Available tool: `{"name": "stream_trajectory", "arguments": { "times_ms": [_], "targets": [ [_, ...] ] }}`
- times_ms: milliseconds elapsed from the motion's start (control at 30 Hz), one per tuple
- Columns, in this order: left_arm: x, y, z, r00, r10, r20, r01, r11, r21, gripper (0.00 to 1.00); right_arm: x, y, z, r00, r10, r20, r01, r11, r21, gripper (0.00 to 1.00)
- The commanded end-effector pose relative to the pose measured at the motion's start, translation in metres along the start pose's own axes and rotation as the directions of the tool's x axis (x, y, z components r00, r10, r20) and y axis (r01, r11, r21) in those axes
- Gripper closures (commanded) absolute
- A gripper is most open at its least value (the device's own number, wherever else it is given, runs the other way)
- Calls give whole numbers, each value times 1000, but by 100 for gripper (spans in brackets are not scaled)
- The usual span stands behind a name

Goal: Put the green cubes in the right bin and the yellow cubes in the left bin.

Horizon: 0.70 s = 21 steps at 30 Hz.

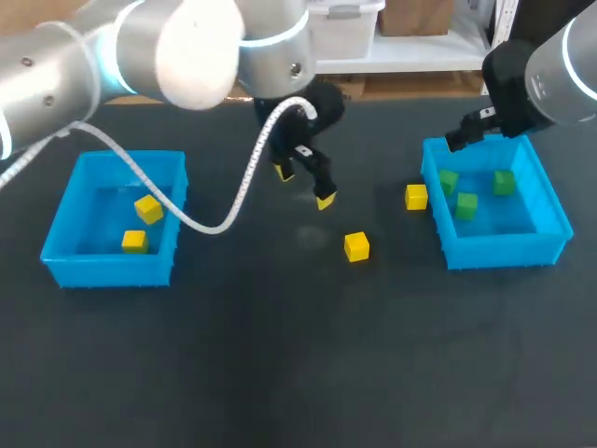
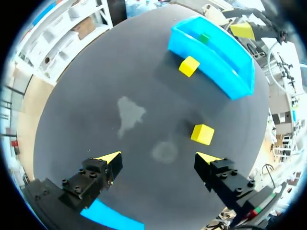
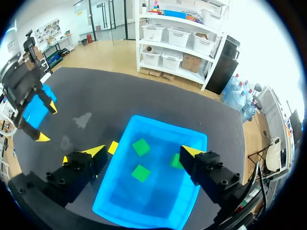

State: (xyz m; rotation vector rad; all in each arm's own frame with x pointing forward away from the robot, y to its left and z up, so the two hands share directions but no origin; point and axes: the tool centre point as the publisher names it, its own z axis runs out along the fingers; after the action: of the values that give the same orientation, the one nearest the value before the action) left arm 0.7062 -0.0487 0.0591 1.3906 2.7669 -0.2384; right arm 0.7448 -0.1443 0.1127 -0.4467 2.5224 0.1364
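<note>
Left bin (image 1: pixel 107 271): two yellow cubes (image 1: pixel 148 208) (image 1: pixel 134 241) inside, apart.
Left gripper (image 1: pixel 304 185): over mid table, jaws wide open, holding nothing.
Loose cube (image 1: pixel 356 246): yellow, on table between the bins, near left gripper.
Edge cube (image 1: pixel 416 196): yellow, on table just beside right bin's outer wall.
Right bin (image 1: pixel 508 250): three green cubes (image 1: pixel 449 180) (image 1: pixel 466 205) (image 1: pixel 504 182) inside.
Right gripper (image 3: pixel 143 152): above right bin, jaws wide open, empty.

My head camera looks down on the whole table (image 1: pixel 280 373) from high behind. Both wrist cameras hang closer, looking down. All three see the right bin (image 3: pixel 158 191).
</note>
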Motion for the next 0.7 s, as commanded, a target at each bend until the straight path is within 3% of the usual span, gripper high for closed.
{"name": "stream_trajectory", "arguments": {
  "times_ms": [33,200,400,700],
  "targets": [
    [-21,-1,6,996,15,-88,-14,1000,5,0,3,1,-1,1000,2,9,-2,1000,7,0],
    [-31,-12,7,994,61,-94,-60,998,20,0,3,1,-1,1000,2,9,-2,1000,7,0],
    [-38,-34,1,988,128,-82,-119,987,111,0,3,1,-1,1000,2,9,-2,1000,7,0],
    [-36,-54,6,968,226,-112,-215,972,99,0,3,1,-1,1000,2,9,-2,1000,7,0]
  ]
}}
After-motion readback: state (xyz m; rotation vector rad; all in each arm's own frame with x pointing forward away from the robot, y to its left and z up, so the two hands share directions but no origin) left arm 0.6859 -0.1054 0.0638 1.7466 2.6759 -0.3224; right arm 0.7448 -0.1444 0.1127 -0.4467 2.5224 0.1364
